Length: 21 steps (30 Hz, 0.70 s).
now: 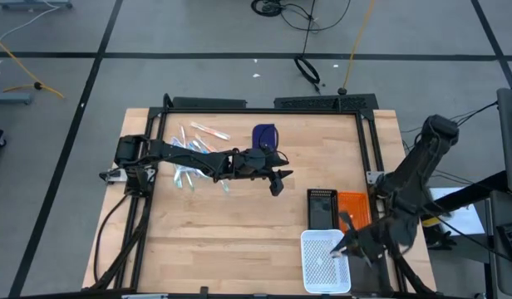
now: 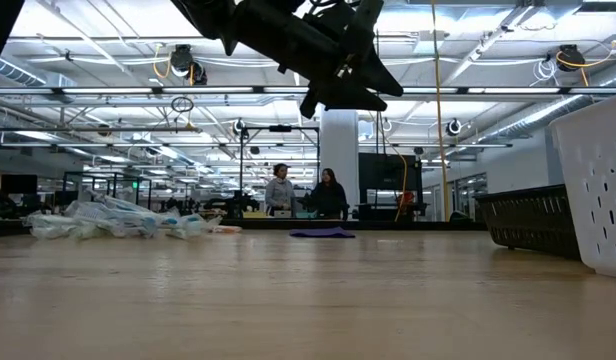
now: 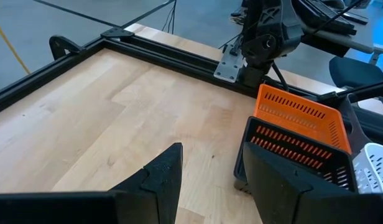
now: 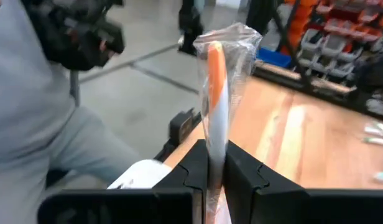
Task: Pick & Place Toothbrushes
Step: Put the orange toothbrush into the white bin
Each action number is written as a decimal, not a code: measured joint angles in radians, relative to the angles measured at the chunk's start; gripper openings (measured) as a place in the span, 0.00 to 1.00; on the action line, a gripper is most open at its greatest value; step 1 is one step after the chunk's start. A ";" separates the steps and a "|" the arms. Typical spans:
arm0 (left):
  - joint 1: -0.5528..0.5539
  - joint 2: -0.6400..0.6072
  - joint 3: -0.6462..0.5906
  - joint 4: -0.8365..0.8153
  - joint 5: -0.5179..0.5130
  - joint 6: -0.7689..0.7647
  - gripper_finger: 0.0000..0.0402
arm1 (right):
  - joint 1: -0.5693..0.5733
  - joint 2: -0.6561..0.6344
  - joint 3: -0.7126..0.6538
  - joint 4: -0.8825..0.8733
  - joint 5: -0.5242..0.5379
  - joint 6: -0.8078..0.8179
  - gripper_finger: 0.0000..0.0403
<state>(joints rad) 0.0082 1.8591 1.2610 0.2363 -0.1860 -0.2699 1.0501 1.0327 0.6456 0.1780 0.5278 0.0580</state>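
The toothbrushes (image 1: pixel 192 154) lie in a loose pile of clear wrappers on the table's far left part and show in the low view as a heap (image 2: pixel 108 220). My left gripper (image 1: pixel 277 182) hangs open above the table's middle, right of the pile, with nothing between its fingers (image 3: pixel 210 165). My right gripper (image 1: pixel 349 243) is at the right edge of the white basket (image 1: pixel 325 262), shut on one orange-and-white toothbrush (image 4: pixel 216 87) in a clear wrapper. My right gripper pinches the wrapped orange-and-white toothbrush between its two fingers, on the handle's white part (image 4: pixel 216 140). The brush runs along the fingers and sticks out past their tips, its orange part and the crinkled wrapper end (image 4: pixel 232 37) free. It is lifted clear of the table.
A black basket (image 1: pixel 322 208) and an orange basket (image 1: pixel 354 207) stand side by side near the right edge, beyond the white one. A dark blue flat piece (image 1: pixel 265 134) lies at the far middle. A black frame (image 1: pixel 264 106) rims the table. Two people (image 2: pixel 303 192) stand far behind; a person in grey (image 4: pixel 30 124) is close by.
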 joint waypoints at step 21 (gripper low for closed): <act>0.000 0.000 0.000 0.000 0.000 0.005 0.43 | 0.025 0.062 0.036 -0.225 0.097 0.110 0.05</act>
<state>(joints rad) 0.0082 1.8595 1.2606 0.2359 -0.1860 -0.2649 1.0756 1.0951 0.6815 -0.0472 0.6250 0.1678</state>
